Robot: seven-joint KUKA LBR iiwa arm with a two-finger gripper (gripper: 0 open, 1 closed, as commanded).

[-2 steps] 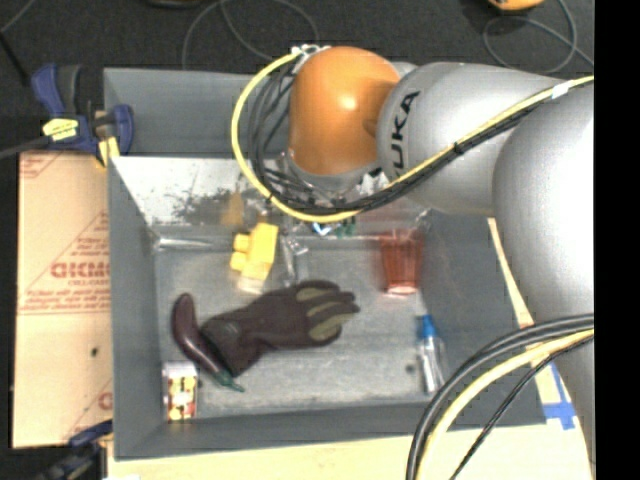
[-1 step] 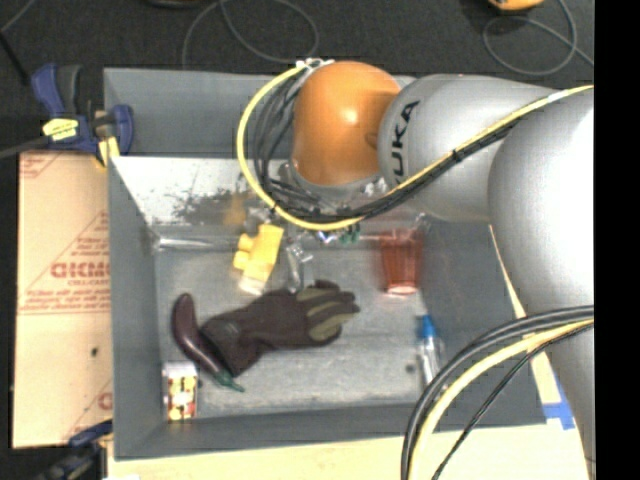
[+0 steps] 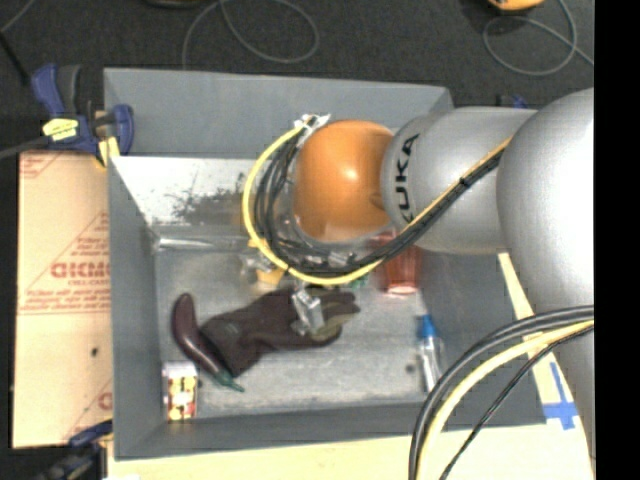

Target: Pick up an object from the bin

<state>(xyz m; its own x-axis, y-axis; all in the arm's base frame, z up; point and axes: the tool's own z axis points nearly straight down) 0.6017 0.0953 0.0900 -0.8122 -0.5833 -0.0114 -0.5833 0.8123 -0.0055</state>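
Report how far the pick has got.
Done: the gripper is down inside the bin, right at the dark brown cloth in the middle. In hand: the approach to that cloth; a closed grasp cannot be confirmed. Left: the grasp and the lift, since the cloth lies flat on the bin floor, with the purple eggplant-shaped toy beside it and the blue pen untouched at the right.

Bin (image 3: 135, 298): grey, dark specks on far wall. Cloth (image 3: 250, 330): dark brown-purple, plain. Aubergine (image 3: 188, 330): deep purple, green stem. Block (image 3: 180, 390): white, red and yellow patches. Pen (image 3: 428, 343): blue and white. Cup (image 3: 402, 270): reddish. Wrist cover (image 3: 335, 180): orange. Cables (image 3: 262, 183): yellow. Arm (image 3: 480, 188): silver, black lettering.
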